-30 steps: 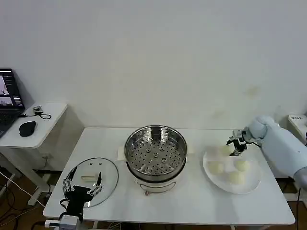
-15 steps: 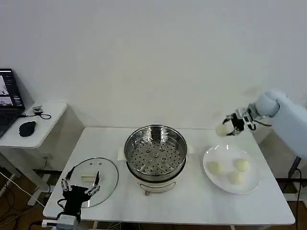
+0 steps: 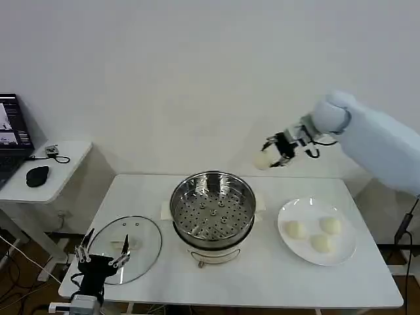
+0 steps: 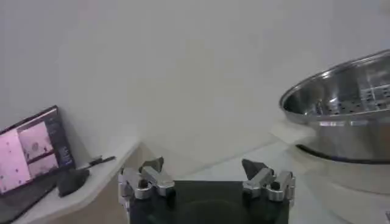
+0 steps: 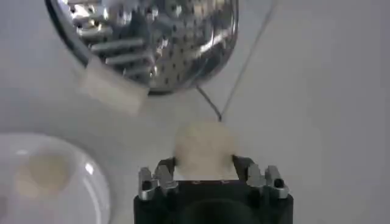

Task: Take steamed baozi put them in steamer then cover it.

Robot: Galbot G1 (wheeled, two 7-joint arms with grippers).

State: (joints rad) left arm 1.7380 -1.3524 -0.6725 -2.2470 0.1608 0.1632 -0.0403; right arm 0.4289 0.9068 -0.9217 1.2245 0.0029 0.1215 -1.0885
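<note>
The right gripper (image 3: 272, 157) is up in the air, above the far edge of the white table (image 3: 262, 275) and just past the far right side of the steamer (image 3: 212, 211). Its fingers are closed around one round baozi (image 3: 263, 159). The bun is a smooth ball, so it has no long side and does not point any way. It sticks out past the fingertips, toward the steamer. The right arm reaches in from the right side, high up, with the gripper pointing mostly down and tilted toward the pot. In the right wrist view the held bun (image 5: 204, 146) sits between the two fingers, with the steamer's rim (image 5: 152, 42) below and ahead of it.

The steamer stands upright in the middle of the table, open side up, with its tray of holes showing. Three more baozi (image 3: 295, 229) rest on the white plate (image 3: 286, 246) near the right edge of the table. They are close together but not in a line.

The cover (image 3: 141, 244) lies flat near the front left corner of the table, with its pale handle facing up.

The left gripper (image 3: 102, 258) is well up in the air at the front left edge, over the near side of the cover. Its fingers are spread wide and hold nothing. It points toward the far edge of the table.
</note>
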